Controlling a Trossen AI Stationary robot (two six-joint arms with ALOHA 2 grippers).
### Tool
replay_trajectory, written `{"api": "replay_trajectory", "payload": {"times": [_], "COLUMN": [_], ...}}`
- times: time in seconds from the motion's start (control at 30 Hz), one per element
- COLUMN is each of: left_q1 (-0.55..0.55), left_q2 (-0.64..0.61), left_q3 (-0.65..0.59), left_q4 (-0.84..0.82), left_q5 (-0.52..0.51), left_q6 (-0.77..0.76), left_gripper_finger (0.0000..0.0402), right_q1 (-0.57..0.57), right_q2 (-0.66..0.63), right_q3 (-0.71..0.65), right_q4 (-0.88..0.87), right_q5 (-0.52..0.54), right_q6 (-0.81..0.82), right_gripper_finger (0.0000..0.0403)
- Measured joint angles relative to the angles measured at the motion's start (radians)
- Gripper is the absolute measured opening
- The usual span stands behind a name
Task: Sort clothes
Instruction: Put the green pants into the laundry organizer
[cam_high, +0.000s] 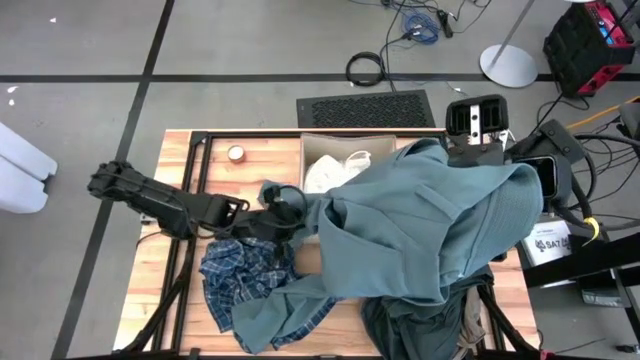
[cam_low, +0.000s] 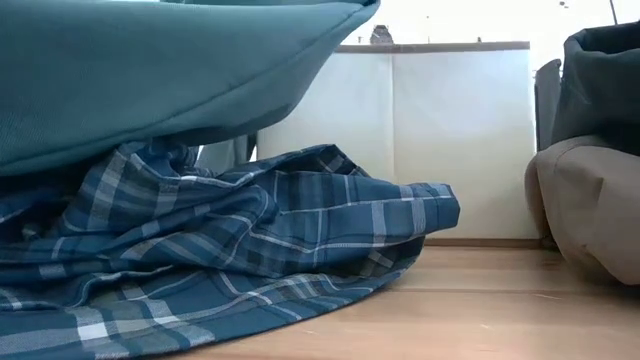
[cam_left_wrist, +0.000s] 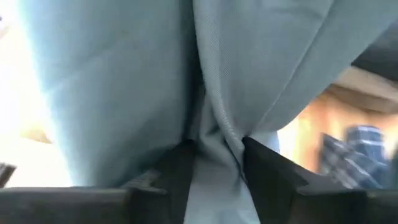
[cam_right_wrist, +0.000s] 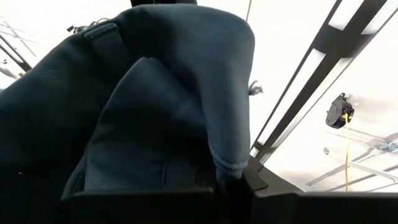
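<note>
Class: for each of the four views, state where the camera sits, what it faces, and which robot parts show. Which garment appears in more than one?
High: overhead, facing down; both arms, teal garment.
Low: tabletop level; plaid garment, no arm.
Left wrist: left gripper pinching teal cloth.
Right wrist: fingers buried in teal cloth.
Shared: the teal garment.

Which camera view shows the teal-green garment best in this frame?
The high view: the whole teal-green garment shows there, spread above the table. The low view catches only its underside above the plaid garment. The left wrist view shows a fold in the left gripper; the right wrist view, a bunched edge.
</note>
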Motion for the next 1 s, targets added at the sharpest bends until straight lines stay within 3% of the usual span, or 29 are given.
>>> {"api": "replay_trajectory", "payload": {"times": [0.1,0.2,0.3,0.7,0.87,1.0], "left_q1": [-0.002,-0.033,-0.071,-0.153,-0.154,-0.160], "left_q2": [-0.006,-0.028,-0.059,-0.245,-0.257,-0.214], "left_q3": [-0.001,-0.002,-0.002,0.057,0.079,0.078], "left_q4": [0.010,0.064,0.110,0.381,0.335,0.177], "left_q5": [-0.008,0.057,0.074,0.078,0.198,0.262], "left_q6": [0.000,0.002,0.001,0.084,0.029,-0.100], "left_gripper_finger": [0.0079,0.0016,0.0016,0.0004,0.0003,0.0002], "right_q1": [0.000,0.000,0.000,0.000,0.000,0.000], "right_q2": [0.000,0.000,0.000,0.000,0.000,-0.006], "right_q3": [0.000,0.000,0.000,0.000,0.000,0.000], "right_q4": [-0.003,-0.004,-0.012,0.085,0.177,0.142], "right_q5": [0.000,0.030,0.071,0.052,0.040,0.042], "right_q6": [-0.001,-0.021,-0.040,-0.077,-0.092,-0.077], "right_gripper_finger": [0.0002,0.0002,0.0002,0.0002,0.0002,0.0002]}}
